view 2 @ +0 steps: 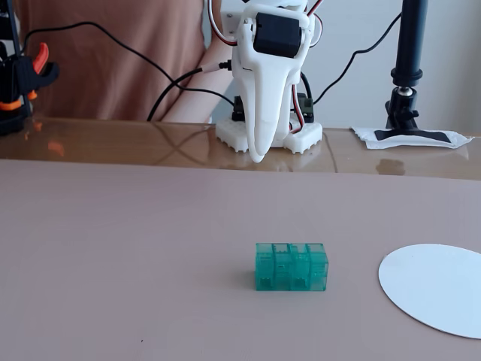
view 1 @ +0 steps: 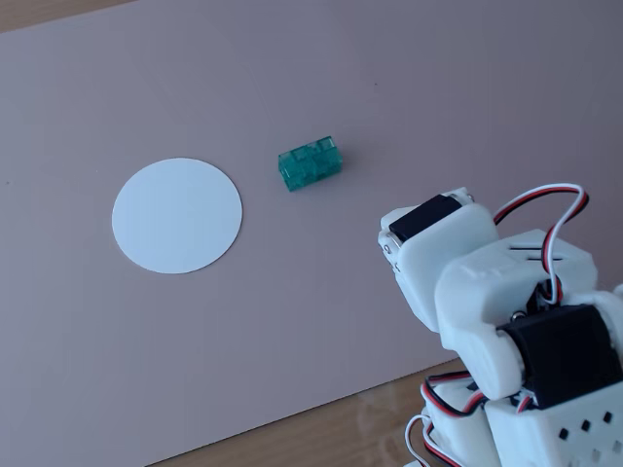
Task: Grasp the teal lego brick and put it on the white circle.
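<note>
Brick (view 2: 291, 267): teal, translucent, lying on the pink table (view 1: 409, 88), just beside the circle (view 1: 176, 216) but apart from it; not yet grasped.

Gripper (view 2: 258, 154): hangs tip-down near the arm's base, well back from the brick, fingers seemingly pressed together, holding nothing.

Handling, by judgement: spread the fingers first, reach out over the brick, close across its narrow sides, then carry it to the circle's middle.

Views: the low fixed view shows the gripper's tip; the high one shows the arm and gripper from above, and the whole circle.
</note>
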Available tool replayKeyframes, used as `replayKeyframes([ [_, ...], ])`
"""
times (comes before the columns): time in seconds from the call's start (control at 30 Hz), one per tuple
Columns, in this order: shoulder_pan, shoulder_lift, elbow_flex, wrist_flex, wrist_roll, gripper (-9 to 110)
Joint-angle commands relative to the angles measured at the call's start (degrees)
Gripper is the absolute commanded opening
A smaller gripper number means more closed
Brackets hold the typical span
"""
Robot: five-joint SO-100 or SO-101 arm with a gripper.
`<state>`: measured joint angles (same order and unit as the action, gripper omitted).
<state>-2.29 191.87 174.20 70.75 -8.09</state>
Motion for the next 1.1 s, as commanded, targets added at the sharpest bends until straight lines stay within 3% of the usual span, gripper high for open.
replayKeyframes([
  [0.0, 0.3, 0.4, 0.1, -1.1, 0.3, 0],
  [0.83, -1.2, 0.4, 0.1, -1.1, -0.3, 0],
  [1.07, -4.2, -2.5, -6.4, -0.6, 2.0, 0],
])
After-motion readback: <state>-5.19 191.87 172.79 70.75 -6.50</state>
